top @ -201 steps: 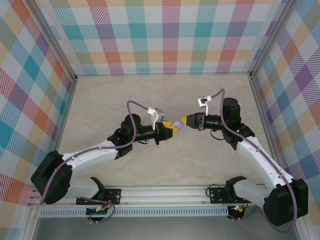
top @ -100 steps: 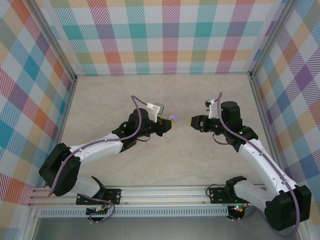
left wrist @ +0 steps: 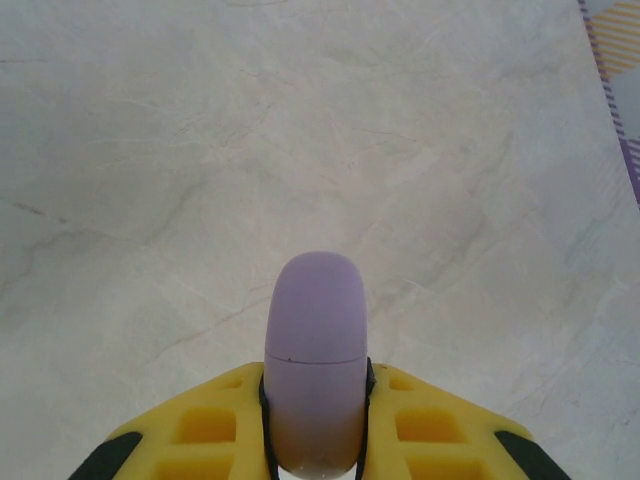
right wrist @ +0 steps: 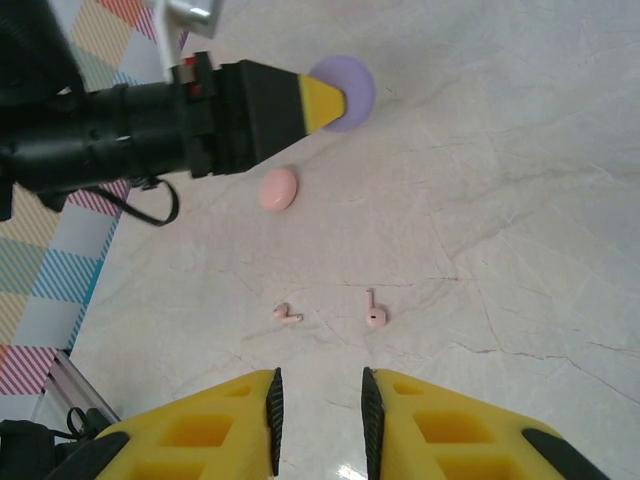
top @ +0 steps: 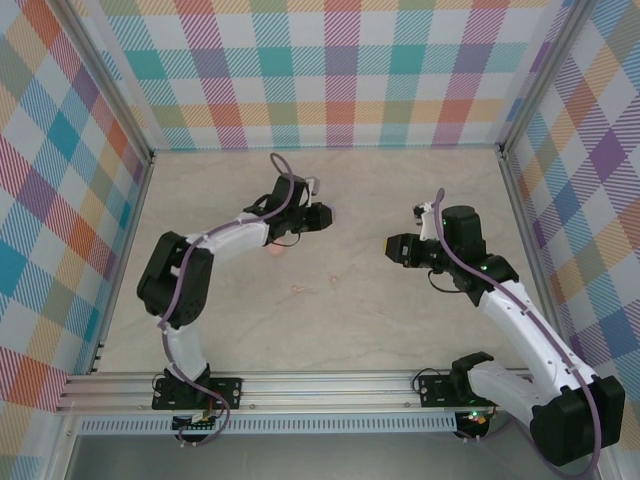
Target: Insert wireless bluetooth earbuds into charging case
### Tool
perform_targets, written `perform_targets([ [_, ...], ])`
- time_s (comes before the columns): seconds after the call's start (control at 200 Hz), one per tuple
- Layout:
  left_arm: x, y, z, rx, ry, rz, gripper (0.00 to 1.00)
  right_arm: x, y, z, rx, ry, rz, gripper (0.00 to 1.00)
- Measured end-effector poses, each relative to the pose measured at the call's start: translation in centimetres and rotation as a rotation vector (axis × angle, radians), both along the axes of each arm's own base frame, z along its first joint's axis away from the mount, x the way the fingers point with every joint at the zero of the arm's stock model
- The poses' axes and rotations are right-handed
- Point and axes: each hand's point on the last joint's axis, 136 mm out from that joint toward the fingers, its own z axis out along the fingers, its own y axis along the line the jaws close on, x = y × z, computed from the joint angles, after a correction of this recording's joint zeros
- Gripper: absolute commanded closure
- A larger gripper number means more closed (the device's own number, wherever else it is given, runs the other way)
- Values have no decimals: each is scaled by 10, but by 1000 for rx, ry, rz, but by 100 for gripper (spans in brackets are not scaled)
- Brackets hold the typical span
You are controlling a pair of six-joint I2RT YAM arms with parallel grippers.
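My left hand [left wrist: 315, 385] clamps the purple case [left wrist: 315, 310]. My right hand [right wrist: 318, 405], slightly apart and empty, faces two pink earbuds [right wrist: 375, 314] on the desk [right wrist: 520, 230].

Robot lab test cell: plaid wall panels [top: 340, 70] on aluminium extrusion frame [top: 330, 380], marble-look tabletop [top: 330, 320], robot arms [top: 520, 320] bolted to front rail.
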Motion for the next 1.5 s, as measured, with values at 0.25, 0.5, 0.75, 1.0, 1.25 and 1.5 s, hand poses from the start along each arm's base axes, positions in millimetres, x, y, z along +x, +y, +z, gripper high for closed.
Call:
perform_targets([
  [0.25,28,-17,-29,-5,95,-61,88,-1,-1,-2,-4,11,-1,69],
  [0.5,38,-21,-53,2,187,-78,84,-2,-3,1,-8,-4,-13,68],
  [0.75,47,-27,-65,6,216,-81,73,-1,-5,0,-18,-3,-25,68],
  [1.0,46,-25,-73,28,231,-79,39,-2,-7,-4,-30,12,-28,67],
  [1.25,44,-11,-65,107,188,-78,29,-3,-4,-14,-42,43,-1,63],
  [1.5,40,45,-30,177,139,-6,33,-1,3,-31,-41,118,29,61],
])
